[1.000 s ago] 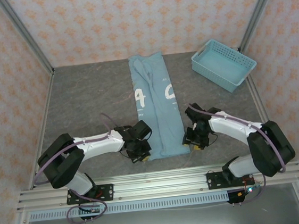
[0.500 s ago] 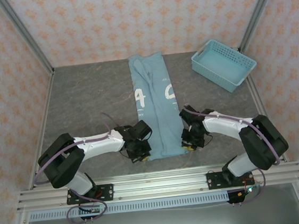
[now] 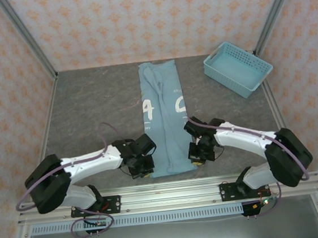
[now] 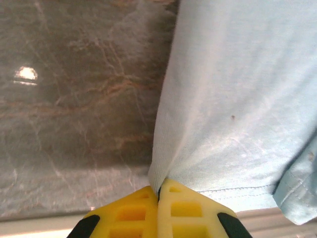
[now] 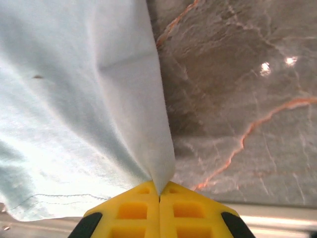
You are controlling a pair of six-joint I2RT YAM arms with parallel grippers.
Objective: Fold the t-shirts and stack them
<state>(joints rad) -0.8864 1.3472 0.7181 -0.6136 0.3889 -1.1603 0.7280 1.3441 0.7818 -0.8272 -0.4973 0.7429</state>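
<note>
Tabletop (image 3: 90, 109) of dark grey marbled stone fills the middle of the overhead view, closed in by walls (image 3: 154, 17) papered in a pale orange pattern. The t-shirt (image 3: 164, 124), light blue and folded into a long narrow strip, lies down the centre of the frame, running from near the back wall toward the metal rail (image 3: 167, 195) at the bottom, with white lettering (image 3: 148, 107) across its middle. The left arm (image 3: 89, 160) reaches in from the lower left and the right arm (image 3: 246, 138) from the lower right, both bent toward the strip's near end. The basket (image 3: 237, 68), light blue perforated plastic, sits in the upper right, well apart from the shirt. The left gripper (image 3: 143, 170) is at the strip's near left corner and the right gripper (image 3: 195, 159) at its near right corner. In the left wrist view the yellow fingertips (image 4: 193, 208) are pressed together at bottom centre, clenched on the shirt's edge just beside the stitched hem; cloth fills the right of the frame, bare stone the left. In the right wrist view the fingertips (image 5: 129, 210) are likewise clamped on a pinch of the shirt's edge, a ridge of fabric running up from them, cloth to the left and stone to the right.
</note>
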